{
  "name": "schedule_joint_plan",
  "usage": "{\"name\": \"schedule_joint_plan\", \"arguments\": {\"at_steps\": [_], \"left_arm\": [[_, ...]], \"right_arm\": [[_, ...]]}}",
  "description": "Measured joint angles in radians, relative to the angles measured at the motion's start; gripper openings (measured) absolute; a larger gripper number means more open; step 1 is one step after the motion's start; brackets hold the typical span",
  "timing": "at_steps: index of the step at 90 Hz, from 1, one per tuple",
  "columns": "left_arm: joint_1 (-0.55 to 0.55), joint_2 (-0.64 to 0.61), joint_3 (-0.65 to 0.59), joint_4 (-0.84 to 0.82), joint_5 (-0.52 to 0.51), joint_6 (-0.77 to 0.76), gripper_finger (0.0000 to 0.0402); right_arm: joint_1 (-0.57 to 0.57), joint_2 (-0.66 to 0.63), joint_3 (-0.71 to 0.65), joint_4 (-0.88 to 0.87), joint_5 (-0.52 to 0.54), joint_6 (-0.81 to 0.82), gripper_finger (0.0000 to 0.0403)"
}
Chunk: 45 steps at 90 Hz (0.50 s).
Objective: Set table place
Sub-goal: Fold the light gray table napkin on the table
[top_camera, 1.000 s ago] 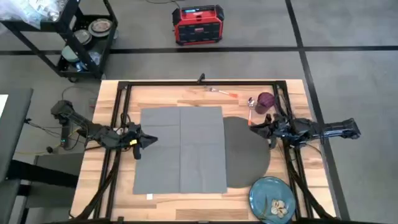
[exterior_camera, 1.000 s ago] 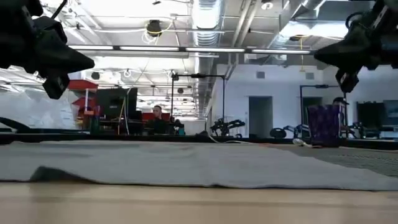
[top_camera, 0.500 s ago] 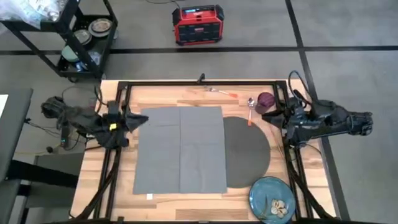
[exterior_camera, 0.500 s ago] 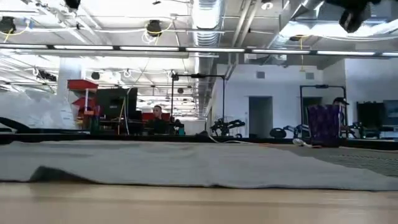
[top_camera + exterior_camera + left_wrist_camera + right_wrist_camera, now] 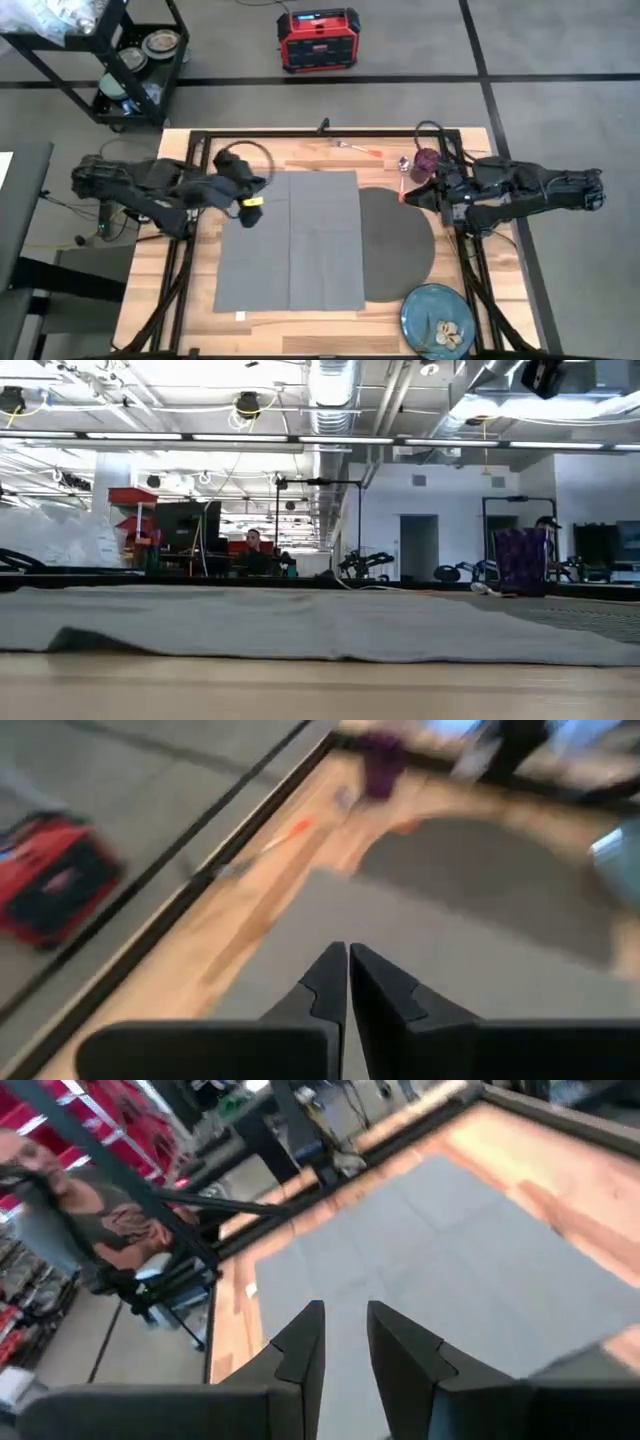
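Observation:
The grey cloth napkin (image 5: 290, 240) lies spread flat on the wood table (image 5: 320, 155), its right edge over the left part of the round dark mat (image 5: 400, 245). The blue-green plate (image 5: 438, 320) sits at the near right corner. The purple cup (image 5: 427, 163), the spoon (image 5: 402, 172) and the orange-handled fork (image 5: 360, 149) lie at the far right. My left gripper (image 5: 250, 212), shut (image 5: 347, 965), hangs above the napkin's far left corner. My right gripper (image 5: 406, 197), a little open (image 5: 346, 1325), hangs above the mat's far edge near the spoon.
A black frame (image 5: 320, 133) runs around the table's edges. Beyond the far edge stand a black wheeled cart (image 5: 140, 60) with dishes and a red box (image 5: 318, 40) on the floor. A person (image 5: 70, 1210) shows beyond the table's left side.
Both grippers have risen from the low view's upper corners, mostly out of its sight. My left gripper swung back toward the left edge, then came over the napkin's far left corner. My right gripper drew back toward the right edge and returned above the mat's far edge. The napkin lies unchanged.

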Motion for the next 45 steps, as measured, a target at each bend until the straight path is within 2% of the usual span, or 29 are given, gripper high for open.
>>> {"name": "schedule_joint_plan", "arguments": {"at_steps": [18,45], "left_arm": [[0.103,0.082,0.008,-0.08,0.173,-0.002,0.0],[0.123,0.13,-0.013,-0.134,0.199,-0.022,0.0]], "right_arm": [[-0.008,0.068,0.0,-0.004,-0.056,0.016,0.0068],[-0.013,0.136,0.0,-0.001,-0.056,-0.023,0.0068]]}}
